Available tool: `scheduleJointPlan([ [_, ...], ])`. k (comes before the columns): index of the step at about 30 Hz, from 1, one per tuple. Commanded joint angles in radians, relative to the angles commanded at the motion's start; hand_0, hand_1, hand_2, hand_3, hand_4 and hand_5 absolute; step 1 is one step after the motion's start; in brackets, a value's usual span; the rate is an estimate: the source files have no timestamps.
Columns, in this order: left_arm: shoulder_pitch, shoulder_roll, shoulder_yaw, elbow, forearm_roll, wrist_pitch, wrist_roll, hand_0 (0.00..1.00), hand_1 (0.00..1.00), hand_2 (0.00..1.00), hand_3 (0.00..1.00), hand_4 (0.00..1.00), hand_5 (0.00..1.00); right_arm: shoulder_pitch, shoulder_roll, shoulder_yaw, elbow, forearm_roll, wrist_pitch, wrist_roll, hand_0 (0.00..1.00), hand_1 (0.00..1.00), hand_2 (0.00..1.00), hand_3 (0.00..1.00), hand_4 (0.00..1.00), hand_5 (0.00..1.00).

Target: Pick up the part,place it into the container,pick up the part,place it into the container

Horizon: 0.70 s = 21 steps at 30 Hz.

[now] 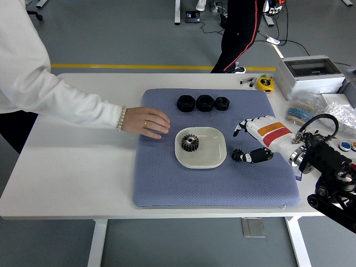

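Far off to the robot hand's left, a person's hand [149, 122] in a white sleeve [50, 97] is held above the blue mat's left edge, palm down, fingers pointing toward the dish and clear of its rim. Next along, the white container [214, 158], a shallow rounded dish, sits mid-mat just to the left of the robot hand, and there's a large dark gear [190, 143] lying flat inside it, toward its left half. Beyond the dish, at the mat's far edge, three black nuts [204, 103] stand in a row, well apart from the robot hand. Now the action: the small black gear [238, 154] rests on the mat just right of the dish, and the right robot hand [253, 142] is right on it, its thumb [258, 156] reaching in low from the right and touching or nearly touching the part, while the black-tipped fingers [242, 125] hang spread above and behind. The grip is not closed; the part sits on the mat, whether pinched yet I cannot tell. To the right, the white forearm with an orange band [273, 132] leads back off the mat. Behind it on the white surface [78, 183] sit a yellow tape measure [265, 83] and a grey box [308, 74].
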Motion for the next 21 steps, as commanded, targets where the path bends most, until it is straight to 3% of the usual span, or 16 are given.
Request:
scheduleJointPlan([
  [12, 0.000, 0.001, -0.002, -0.001, 0.007, -0.004, 0.003, 0.641, 0.625, 0.658, 0.613, 0.615, 0.647, 0.005, 0.041, -0.036, -0.062, 0.043, -0.001, 0.003, 0.421, 0.529, 0.613, 0.577, 0.869, 0.334],
  [21, -0.004, 0.002, 0.002, -0.003, 0.004, -0.003, 0.003, 0.642, 0.624, 0.659, 0.614, 0.616, 0.647, 0.033, 0.087, -0.057, -0.151, 0.109, 0.015, 0.002, 0.421, 0.531, 0.615, 0.579, 0.871, 0.336],
])
